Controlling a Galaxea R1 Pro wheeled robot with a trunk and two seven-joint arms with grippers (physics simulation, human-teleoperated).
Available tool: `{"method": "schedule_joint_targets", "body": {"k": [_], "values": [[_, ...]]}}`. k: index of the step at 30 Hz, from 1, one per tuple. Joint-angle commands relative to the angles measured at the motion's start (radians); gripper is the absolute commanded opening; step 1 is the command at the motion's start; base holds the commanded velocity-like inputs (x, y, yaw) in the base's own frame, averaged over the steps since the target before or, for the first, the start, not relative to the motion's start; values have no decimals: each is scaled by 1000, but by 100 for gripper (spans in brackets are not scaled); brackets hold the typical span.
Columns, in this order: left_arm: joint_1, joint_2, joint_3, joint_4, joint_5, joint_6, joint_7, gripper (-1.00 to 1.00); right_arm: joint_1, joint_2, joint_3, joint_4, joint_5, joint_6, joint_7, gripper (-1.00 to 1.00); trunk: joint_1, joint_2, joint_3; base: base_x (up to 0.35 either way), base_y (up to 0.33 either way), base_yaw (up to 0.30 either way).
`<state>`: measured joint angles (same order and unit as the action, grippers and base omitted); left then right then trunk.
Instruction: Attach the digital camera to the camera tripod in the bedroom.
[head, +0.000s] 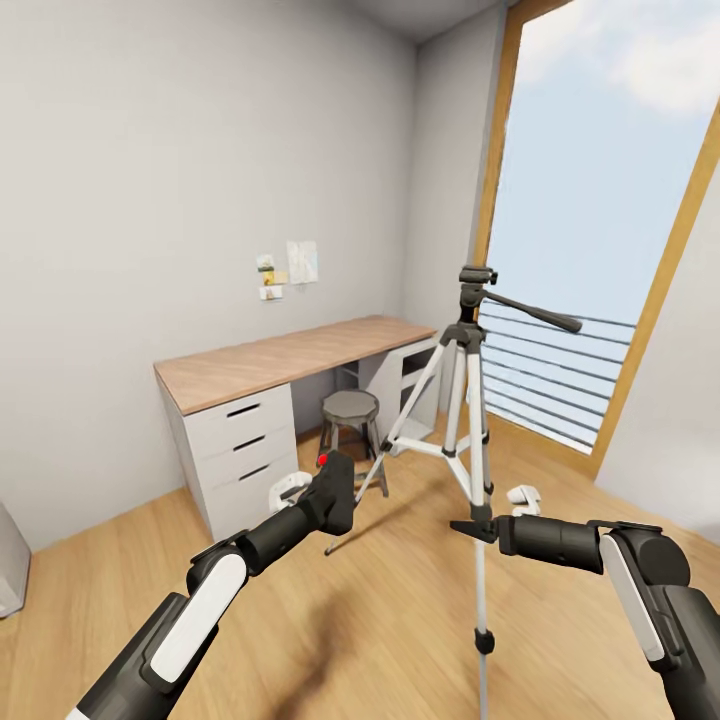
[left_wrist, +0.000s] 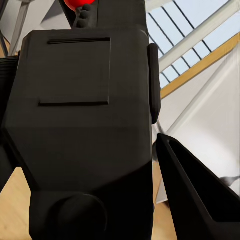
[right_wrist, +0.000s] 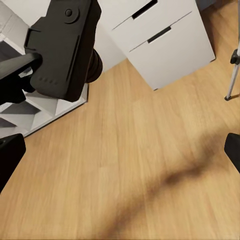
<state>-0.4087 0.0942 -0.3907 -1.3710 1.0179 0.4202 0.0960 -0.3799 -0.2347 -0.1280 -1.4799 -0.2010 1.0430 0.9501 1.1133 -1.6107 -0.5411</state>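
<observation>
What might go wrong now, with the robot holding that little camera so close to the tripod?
The camera sits well below the tripod head, so it may snag a leg while being lifted. The right gripper hangs right by the front leg and might nudge the stand over. The camera could also slip from the left gripper.

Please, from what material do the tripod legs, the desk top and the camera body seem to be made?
The camera tripod legs look like silver-white metal tubing, smooth with a light sheen, with black joints probably plastic. The desk top looks like wood, matte, with visible grain. The digital camera body appears to be matte black plastic, though a render leaves this uncertain.
</observation>
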Motion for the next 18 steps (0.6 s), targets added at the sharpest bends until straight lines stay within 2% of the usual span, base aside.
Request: {"method": "schedule_joint_targets", "body": {"k": [1, 18], "values": [[-1, 1, -2, -2, 9, 2, 10, -100, -1, 0, -1, 0, 2, 4, 4, 100, -4, 7, 2, 0, 0, 0], [-1, 1, -2, 14, 8, 0, 7, -100, -1, -1, 0, 1, 2, 4, 3, 100, -69, 126, 55, 0, 0, 0]]}}
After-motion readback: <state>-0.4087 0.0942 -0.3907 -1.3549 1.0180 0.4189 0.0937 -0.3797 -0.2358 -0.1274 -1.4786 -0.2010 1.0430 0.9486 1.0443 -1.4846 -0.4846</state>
